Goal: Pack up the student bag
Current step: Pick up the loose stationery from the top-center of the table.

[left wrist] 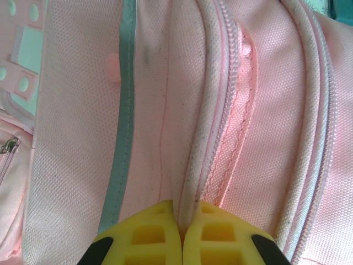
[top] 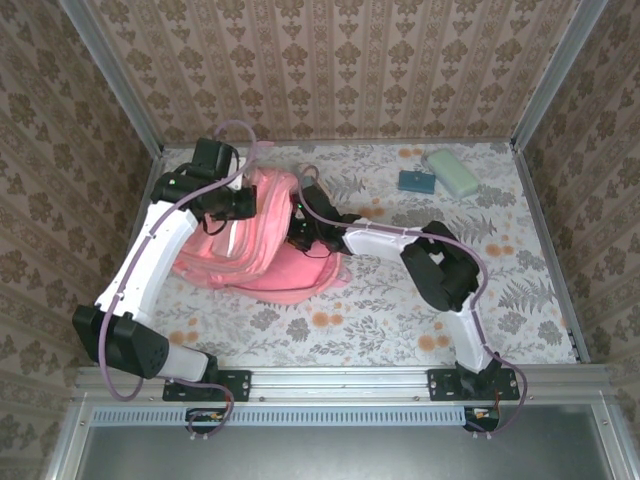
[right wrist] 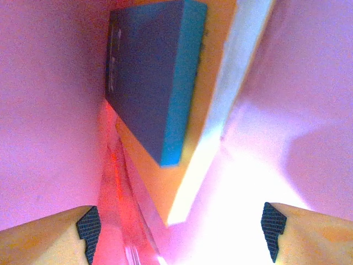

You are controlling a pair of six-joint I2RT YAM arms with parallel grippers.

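The student bag point(top: 262, 250), a large pink backpack, lies left of centre on the flowered table. My left gripper point(top: 246, 204) is at its upper edge. In the left wrist view its yellow fingers point(left wrist: 151, 232) are shut on a pale piped seam of the student bag point(left wrist: 71, 138), next to the zip. My right gripper point(top: 297, 233) reaches into the bag's opening from the right. In the right wrist view it point(right wrist: 179, 232) stands open inside the pink lining with nothing between its fingers. Ahead of it lie a dark blue book with a teal edge point(right wrist: 146, 72) and an orange flat item point(right wrist: 160, 182) under it.
A small teal box point(top: 415, 181) and a pale green case point(top: 452, 172) lie at the back right of the table. Patterned walls close the table in on three sides. The right arm's elbow point(top: 440, 265) stands over the table's middle right.
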